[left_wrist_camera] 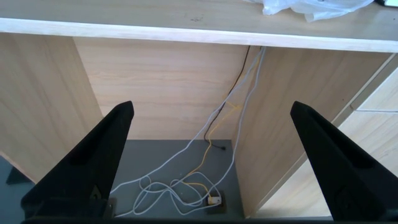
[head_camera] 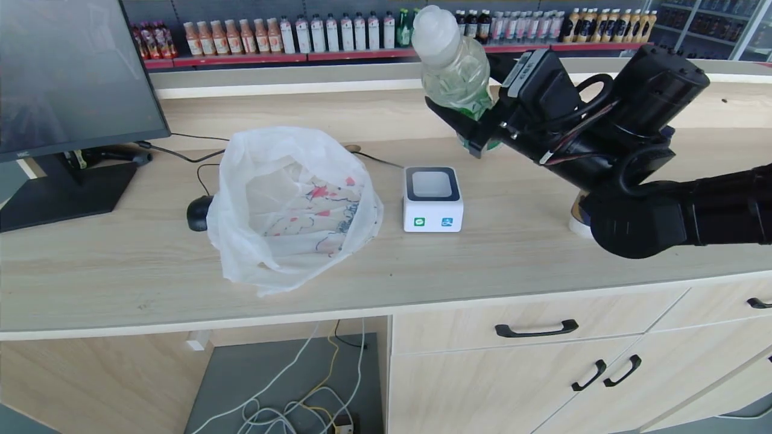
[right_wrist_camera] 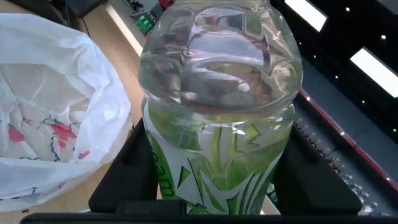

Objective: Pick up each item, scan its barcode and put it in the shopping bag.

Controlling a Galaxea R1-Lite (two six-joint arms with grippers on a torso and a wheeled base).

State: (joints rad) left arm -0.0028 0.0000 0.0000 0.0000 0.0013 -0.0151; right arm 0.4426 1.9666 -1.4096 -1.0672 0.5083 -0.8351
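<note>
The right gripper is clamped on 1 clear plastic bottle with a green label, held in the air just behind the white box scanner. The open white plastic shopping bag, left of the scanner, looks empty, so scanning and bagging both seem still to do. The left gripper hangs spread wide, just above counter height.

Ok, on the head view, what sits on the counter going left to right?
Monitor → mouse → shopping bag → scanner. The bottle is held up in the air by the right tool, across the scanner's span, so I leave it out of the order.
</note>
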